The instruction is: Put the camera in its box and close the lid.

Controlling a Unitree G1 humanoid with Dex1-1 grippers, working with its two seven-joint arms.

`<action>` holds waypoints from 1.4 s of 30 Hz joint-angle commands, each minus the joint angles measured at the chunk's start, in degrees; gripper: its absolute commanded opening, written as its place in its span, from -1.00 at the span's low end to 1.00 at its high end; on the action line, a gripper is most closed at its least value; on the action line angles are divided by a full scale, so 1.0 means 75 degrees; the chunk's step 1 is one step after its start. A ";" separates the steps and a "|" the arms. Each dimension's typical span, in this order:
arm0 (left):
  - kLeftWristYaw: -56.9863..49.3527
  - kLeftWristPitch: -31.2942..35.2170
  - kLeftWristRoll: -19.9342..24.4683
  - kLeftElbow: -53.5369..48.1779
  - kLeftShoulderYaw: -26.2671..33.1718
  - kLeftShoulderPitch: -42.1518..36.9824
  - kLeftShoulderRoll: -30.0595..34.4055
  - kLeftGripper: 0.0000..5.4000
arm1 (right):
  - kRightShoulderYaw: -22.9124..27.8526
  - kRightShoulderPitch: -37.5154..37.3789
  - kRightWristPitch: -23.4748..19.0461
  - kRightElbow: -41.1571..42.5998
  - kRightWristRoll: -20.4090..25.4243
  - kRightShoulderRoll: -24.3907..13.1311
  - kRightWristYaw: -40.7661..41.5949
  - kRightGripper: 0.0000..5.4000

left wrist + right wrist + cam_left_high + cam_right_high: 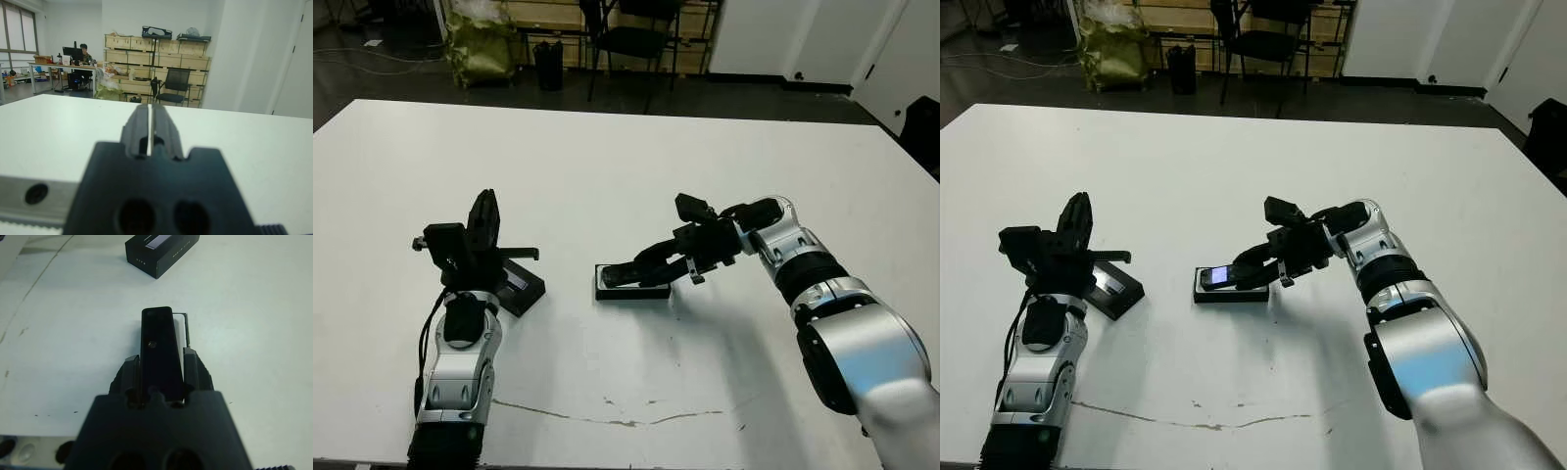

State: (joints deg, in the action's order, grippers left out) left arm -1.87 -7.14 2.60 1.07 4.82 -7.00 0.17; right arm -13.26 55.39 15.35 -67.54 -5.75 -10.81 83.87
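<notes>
My right end effector (161,363) is clamped on the camera (159,350), holding it just over the box (1230,291) at centre frame in the head views; the left end effector (149,128) is pressed closed and empty, raised at lower left over the counter (607,166), with the lid (161,252) lying beside it. I'd level the camera, line it with the box's long walls, lower slowly, release only once seated.
</notes>
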 commanded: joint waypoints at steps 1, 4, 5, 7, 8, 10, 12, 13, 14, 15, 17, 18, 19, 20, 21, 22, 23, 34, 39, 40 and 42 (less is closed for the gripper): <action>-0.0053 0.0146 -0.0062 0.0057 -0.0010 0.0059 0.0008 -1.00 | -0.0122 -0.0025 0.0034 -0.0009 -0.0186 -0.0069 -0.0104 -0.74; -0.0036 0.0131 -0.0049 0.0065 -0.0012 0.0064 0.0021 -1.00 | -0.0369 0.0046 0.0001 0.0118 -0.0470 -0.0134 -0.0336 -0.74; -0.0033 0.0108 -0.0047 0.0074 -0.0012 0.0063 0.0023 -1.00 | -0.0270 0.0041 -0.0103 0.0064 -0.0343 -0.0101 -0.0200 -0.74; -0.0058 0.0173 -0.0050 0.0029 -0.0014 0.0072 0.0010 -1.00 | -0.0130 0.0002 -0.0178 -0.0010 -0.0169 -0.0051 -0.0064 -0.74; -0.0072 0.0200 -0.0038 0.0015 -0.0010 0.0071 -0.0005 -1.00 | -0.0200 0.0019 -0.0253 0.0015 -0.0258 -0.0060 -0.0169 -0.74; -0.0075 0.0215 -0.0024 0.0005 -0.0009 0.0071 -0.0014 -1.00 | -0.0222 0.0027 -0.0238 0.0078 -0.0279 -0.0056 -0.0194 -0.74; -0.0050 0.0188 0.0010 0.0015 -0.0003 0.0072 -0.0019 -1.00 | -0.0228 0.0044 -0.0238 0.0108 -0.0279 -0.0047 -0.0155 -0.74; -0.0035 0.0182 0.0040 0.0021 0.0004 0.0072 -0.0025 -1.00 | -0.0259 0.0061 -0.0285 0.0115 -0.0317 -0.0044 -0.0186 -0.74; -0.0029 0.0159 0.0042 0.0034 0.0005 0.0071 -0.0022 -1.00 | -0.0295 0.0074 -0.0302 0.0119 -0.0361 -0.0041 -0.0222 -0.74; -0.0012 0.0113 0.0028 0.0056 -0.0001 0.0072 -0.0003 -1.00 | -0.0287 0.0102 -0.0420 0.0070 -0.0342 -0.0020 -0.0150 -0.74; 0.0017 0.0057 0.0021 0.0086 -0.0006 0.0071 0.0019 -1.00 | -0.0338 0.0112 -0.0432 0.0092 -0.0393 -0.0031 -0.0205 -0.74; 0.0019 0.0058 0.0021 0.0089 -0.0003 0.0069 0.0020 -1.00 | -0.0416 0.0090 -0.0310 0.0194 -0.0486 -0.0073 -0.0343 -0.74; 0.0002 0.0095 0.0011 0.0073 -0.0004 0.0070 0.0016 -1.00 | -0.0437 0.0063 -0.0251 0.0253 -0.0508 -0.0092 -0.0410 -0.74; -0.0030 0.0160 -0.0020 0.0042 -0.0009 0.0076 0.0015 -1.00 | -0.0452 0.0060 -0.0310 0.0277 -0.0523 -0.0095 -0.0432 -0.74; -0.0063 0.0205 -0.0047 0.0016 -0.0014 0.0080 0.0008 -1.00 | -0.0476 0.0073 -0.0394 0.0296 -0.0541 -0.0094 -0.0430 -0.74; -0.0085 0.0238 -0.0054 -0.0004 -0.0013 0.0082 -0.0003 -1.00 | -0.0476 0.0099 -0.0532 0.0272 -0.0521 -0.0071 -0.0376 -0.74; -0.0096 0.0251 -0.0052 -0.0013 -0.0013 0.0083 -0.0013 -1.00 | -0.0479 0.0118 -0.0628 0.0255 -0.0506 -0.0053 -0.0337 -0.74; -0.0126 0.0302 -0.0032 -0.0125 -0.0047 0.0132 -0.0055 -1.00 | -0.0667 0.0080 -0.0238 0.0019 -0.0582 0.0256 -0.0203 -0.74; -0.0100 0.0203 -0.0045 -0.0053 -0.0052 0.0122 -0.0024 -1.00 | -0.0847 0.0100 -0.0086 0.0023 -0.0757 0.0368 -0.0277 -0.74; -0.0101 0.0200 -0.0050 -0.0051 -0.0055 0.0125 -0.0024 -1.00 | -0.0906 0.0110 -0.0103 0.0078 -0.0819 0.0383 -0.0349 -0.74; -0.0108 0.0244 -0.0037 -0.0071 -0.0057 0.0128 -0.0038 -1.00 | -0.0952 0.0112 -0.0150 0.0127 -0.0839 0.0425 -0.0398 -0.74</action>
State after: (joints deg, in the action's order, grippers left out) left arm -2.52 -5.99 2.60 0.05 4.41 -6.76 -0.08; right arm -19.02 56.86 13.85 -66.57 -10.84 -8.94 80.36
